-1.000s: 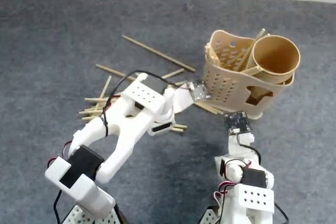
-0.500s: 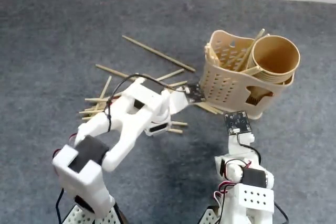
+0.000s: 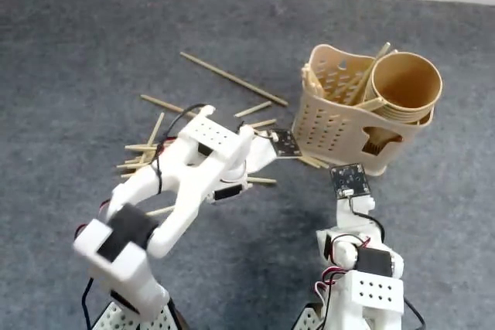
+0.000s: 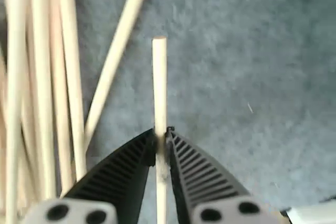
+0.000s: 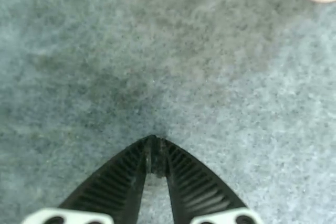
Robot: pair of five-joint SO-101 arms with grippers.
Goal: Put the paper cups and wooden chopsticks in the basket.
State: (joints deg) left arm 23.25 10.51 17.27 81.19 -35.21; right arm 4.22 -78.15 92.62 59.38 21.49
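Several loose chopsticks (image 3: 147, 152) scattered on grey carpet (image 3: 77, 52), left of middle. Left gripper (image 4: 160, 135) clamped on single chopstick (image 4: 159, 77), just beside pile. Basket (image 3: 332, 125) at right, holding paper cups (image 3: 406, 83) and more chopsticks. Right gripper (image 5: 154, 145) pressed together, empty, over carpet near basket.

chopsticks (image 4: 159, 77) showing pale matt wood | basket (image 3: 329, 125) looking smooth, perforated plastic | table cover (image 3: 77, 52) showing grey fuzzy cloth
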